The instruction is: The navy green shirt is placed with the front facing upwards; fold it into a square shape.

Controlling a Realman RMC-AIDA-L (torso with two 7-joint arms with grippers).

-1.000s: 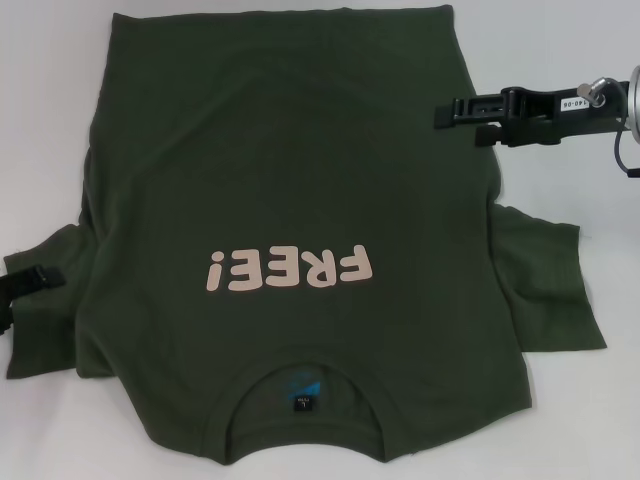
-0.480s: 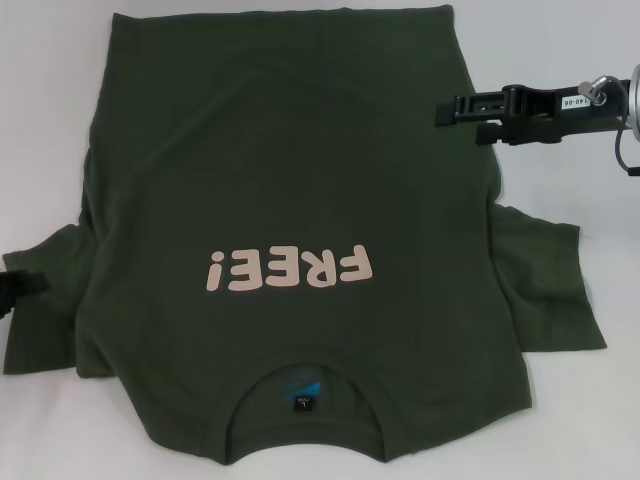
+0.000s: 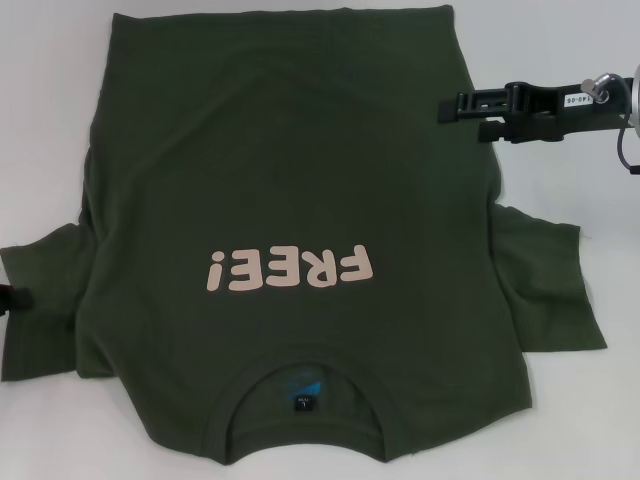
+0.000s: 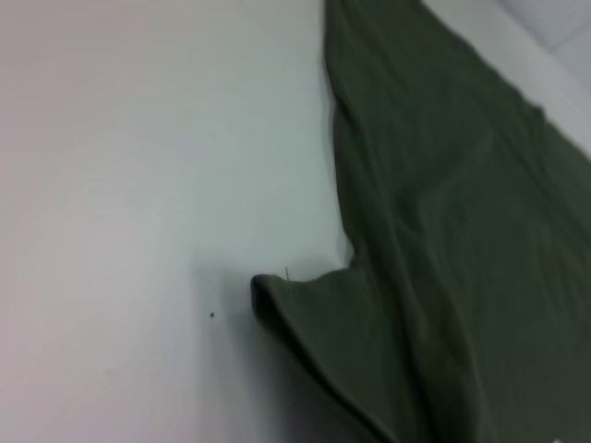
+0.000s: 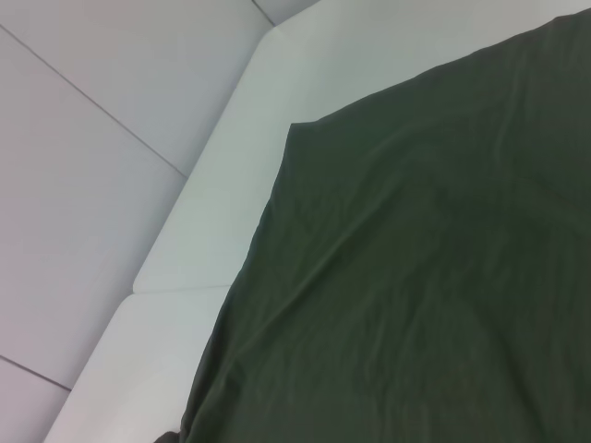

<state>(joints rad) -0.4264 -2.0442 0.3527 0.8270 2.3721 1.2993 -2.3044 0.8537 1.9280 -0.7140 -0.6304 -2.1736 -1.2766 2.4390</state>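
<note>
The navy green shirt (image 3: pixel 290 170) lies flat on the white table (image 3: pixel 40 120), front up, with the pink "FREE!" lettering (image 3: pixel 290 270) and the black neck label (image 3: pixel 301 402) toward me. Both sleeves are spread out, the left sleeve (image 3: pixel 45 320) and the right sleeve (image 3: pixel 545 290). My left gripper (image 3: pixel 10 298) shows only as a dark tip at the picture's left edge, over the left sleeve's outer end. My right gripper (image 3: pixel 462 112) hovers open and empty over the shirt's right side edge. The shirt also shows in the left wrist view (image 4: pixel 443 231) and the right wrist view (image 5: pixel 416 277).
Bare white table shows to the left, to the right and beyond the hem. The right wrist view shows the table's far edge (image 5: pixel 203 212), with pale floor tiles (image 5: pixel 92 138) beyond it.
My left gripper has drawn back to the left, to the outer end of the left sleeve. My right gripper has shifted slightly to the right.
</note>
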